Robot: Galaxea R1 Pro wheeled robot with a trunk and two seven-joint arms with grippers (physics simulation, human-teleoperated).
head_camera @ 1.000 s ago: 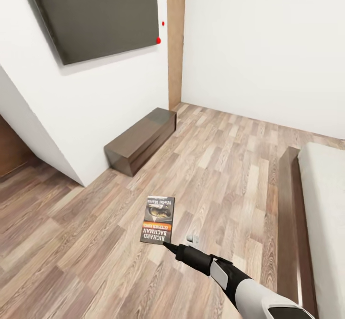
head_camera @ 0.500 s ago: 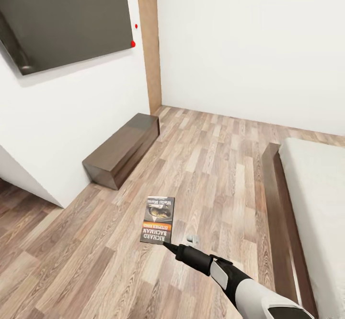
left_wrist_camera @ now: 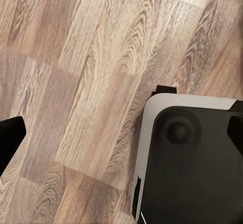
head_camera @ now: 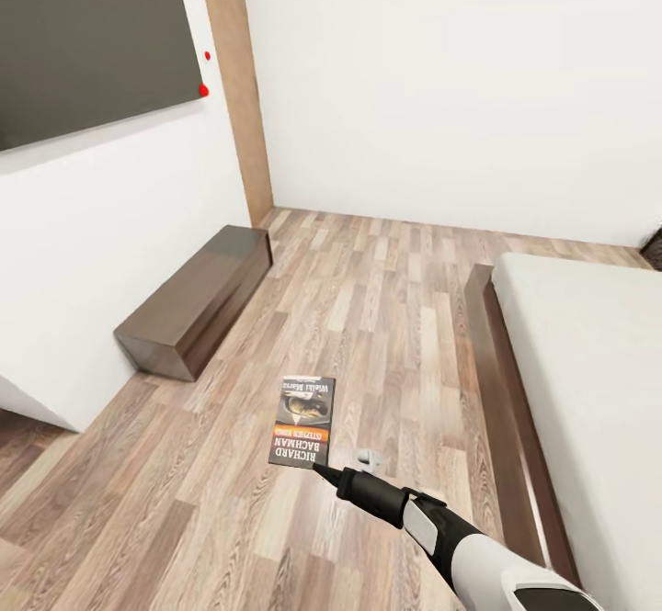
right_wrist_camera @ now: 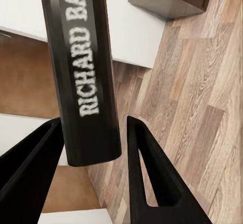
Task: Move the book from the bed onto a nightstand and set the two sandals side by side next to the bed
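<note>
The book [head_camera: 302,423] is gripped at its lower edge by the right hand [head_camera: 322,470], and is held flat out in front of it above the wood-plank floor [head_camera: 386,317], its cover facing up with the orange band and the white lettering "RICHARD BACHMAN" readable upside down in the head view. In the right wrist view the dark spine of the book [right_wrist_camera: 81,67] is seen clamped between the two black fingers [right_wrist_camera: 147,173], which are closed against either side of it. The right arm [head_camera: 478,551], black near the hand and white further back, is extended from the lower right of the head view. To the right of the hand, the bed [head_camera: 588,381] is seen, its pale mattress resting on a dark brown frame, well apart from the book. Ahead and to the left of the hand, a long low dark-wood bench [head_camera: 193,303] is set against the white wall, below a large dark panel [head_camera: 83,41]. In the left wrist view a black finger tip [left_wrist_camera: 9,138] is seen above the floor beside a part of the robot's body [left_wrist_camera: 192,163]; whether the left hand is open or closed cannot be told.
</note>
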